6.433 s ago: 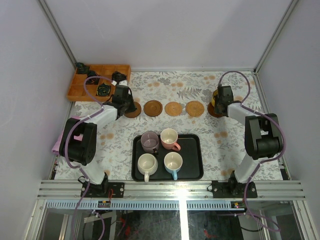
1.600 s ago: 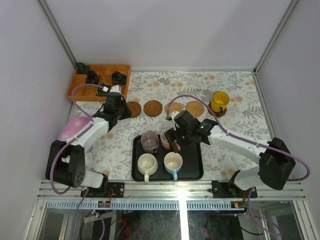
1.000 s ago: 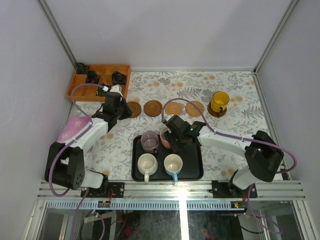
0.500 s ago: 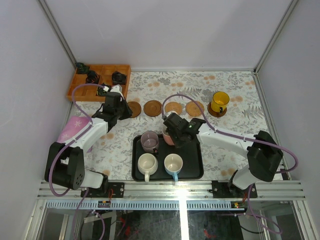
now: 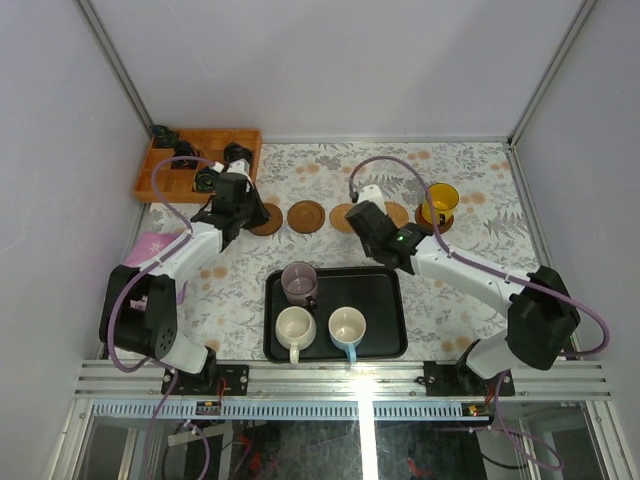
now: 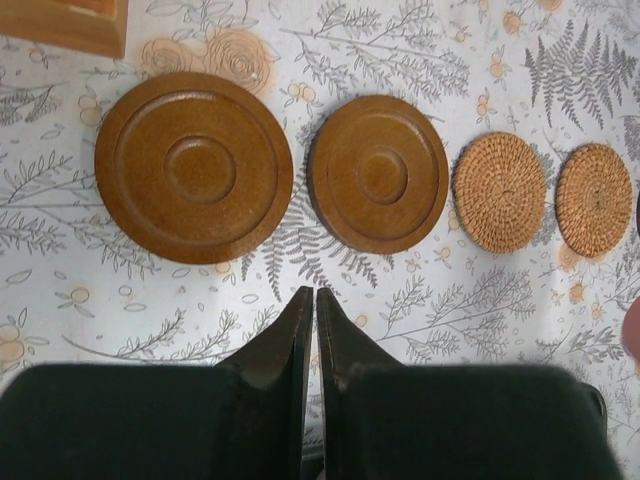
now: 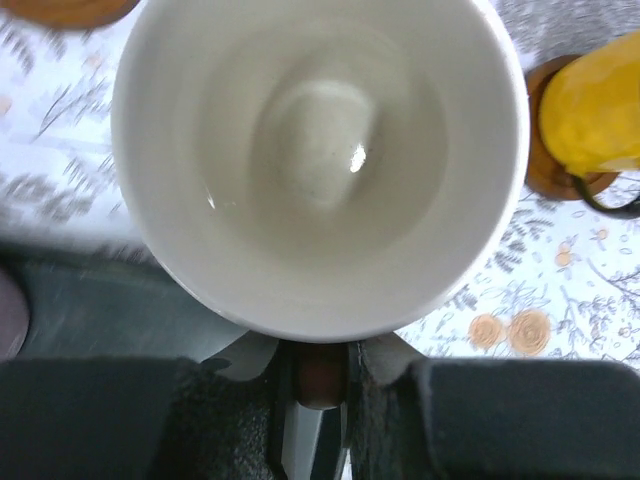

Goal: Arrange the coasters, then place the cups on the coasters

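Observation:
My right gripper (image 7: 320, 365) is shut on the handle of the pink cup (image 7: 320, 160), whose pale inside fills the right wrist view. From above, that gripper (image 5: 365, 208) hangs over the coaster row with the cup hidden under it. The yellow cup (image 5: 439, 203) stands on the far-right coaster (image 7: 555, 175). Two ringed wooden coasters (image 6: 193, 166) (image 6: 378, 172) and two woven-looking ones (image 6: 499, 192) (image 6: 593, 198) lie in a row. Just in front of the leftmost coaster (image 5: 266, 218), my left gripper (image 6: 315, 300) is shut and empty. Mauve (image 5: 299, 283), cream-white (image 5: 294, 327) and light blue (image 5: 346, 326) cups sit on the tray.
The black tray (image 5: 385, 300) lies near the front middle of the flowered tablecloth. A compartmented wooden box (image 5: 195, 160) with small dark objects stands at the back left. A pink cloth (image 5: 150, 250) lies by the left arm. Walls close in both sides.
My right gripper closed on the pink cup's handle, lifted it off the tray and carried it back to the coaster row. The left gripper shifted slightly toward the leftmost coaster.

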`<action>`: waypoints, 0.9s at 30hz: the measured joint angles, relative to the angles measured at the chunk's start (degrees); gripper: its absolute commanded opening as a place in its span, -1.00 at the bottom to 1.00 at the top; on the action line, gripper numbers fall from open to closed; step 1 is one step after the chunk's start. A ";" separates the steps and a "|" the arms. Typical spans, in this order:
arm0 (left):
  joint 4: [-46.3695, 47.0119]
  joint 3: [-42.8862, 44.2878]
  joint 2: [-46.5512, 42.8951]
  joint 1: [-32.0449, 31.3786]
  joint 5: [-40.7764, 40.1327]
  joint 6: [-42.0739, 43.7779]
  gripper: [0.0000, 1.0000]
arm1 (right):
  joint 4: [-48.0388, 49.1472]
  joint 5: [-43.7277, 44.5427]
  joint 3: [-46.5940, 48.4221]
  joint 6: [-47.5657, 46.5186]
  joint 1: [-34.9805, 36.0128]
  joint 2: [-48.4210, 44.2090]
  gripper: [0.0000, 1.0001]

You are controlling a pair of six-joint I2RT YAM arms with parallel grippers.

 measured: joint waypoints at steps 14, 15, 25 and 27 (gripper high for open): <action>1.01 1.84 2.36 0.00 0.07 -0.09 -0.94 | 18.14 -5.51 -3.52 -6.62 -20.00 5.55 -1.00; 1.01 1.84 2.45 0.00 0.04 -0.09 -0.93 | 18.69 -6.10 -3.52 -6.71 -20.61 6.12 -1.00; 1.03 2.23 4.74 0.00 -0.09 -0.09 -0.94 | 20.15 -11.45 -3.50 -6.03 -23.19 10.64 -1.00; 1.03 2.89 5.35 0.00 -0.09 -0.07 -0.94 | 20.20 -11.85 -3.48 -5.77 -23.19 10.86 -1.00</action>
